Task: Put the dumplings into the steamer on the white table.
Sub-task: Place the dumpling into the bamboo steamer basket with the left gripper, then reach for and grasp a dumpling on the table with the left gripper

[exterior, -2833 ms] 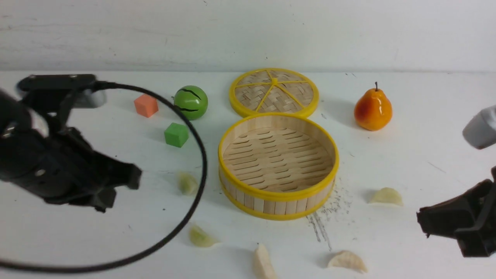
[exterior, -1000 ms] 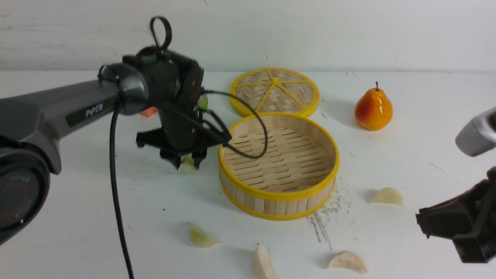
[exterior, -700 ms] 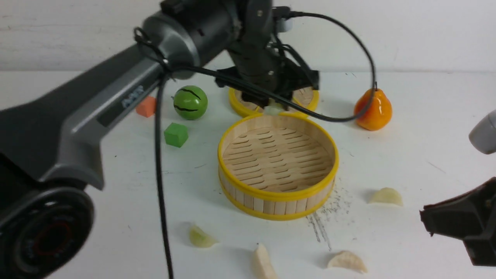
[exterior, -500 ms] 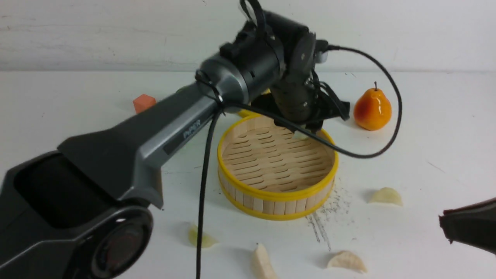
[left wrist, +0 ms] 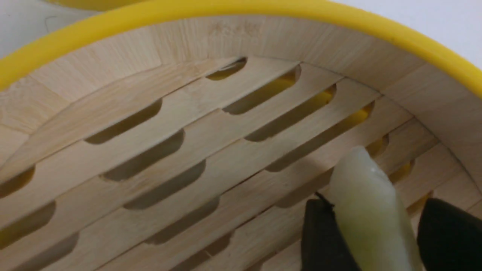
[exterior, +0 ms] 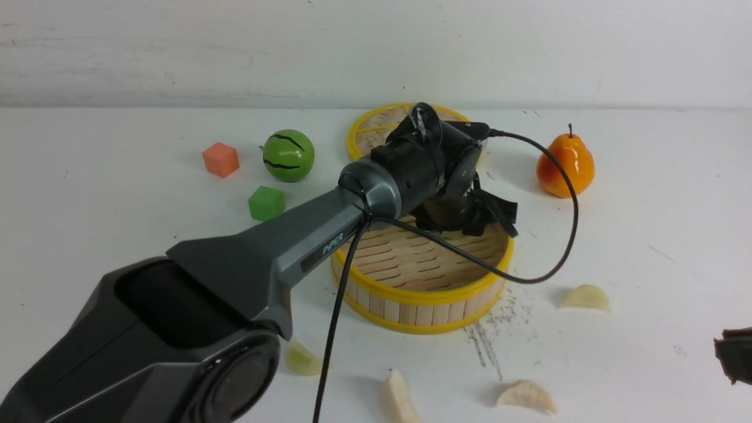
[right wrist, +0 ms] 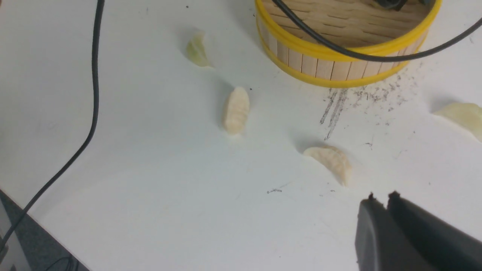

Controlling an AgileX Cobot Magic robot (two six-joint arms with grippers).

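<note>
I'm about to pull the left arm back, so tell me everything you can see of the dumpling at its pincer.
The dumpling is glossy, pale cream-green, a smooth crescent seen edge-on, standing nearly upright. It is inside the steamer, near its wooden wall, between the left pincer's black fingers: one touches it, a thin gap shows at the other. Whether it rests on the slatted floor is hidden.

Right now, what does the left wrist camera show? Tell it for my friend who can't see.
A pale dumpling stands between the two black fingers of the left gripper, low inside the steamer. Around it you see the steamer's slatted bamboo floor, its wooden wall and its yellow rim.
</note>
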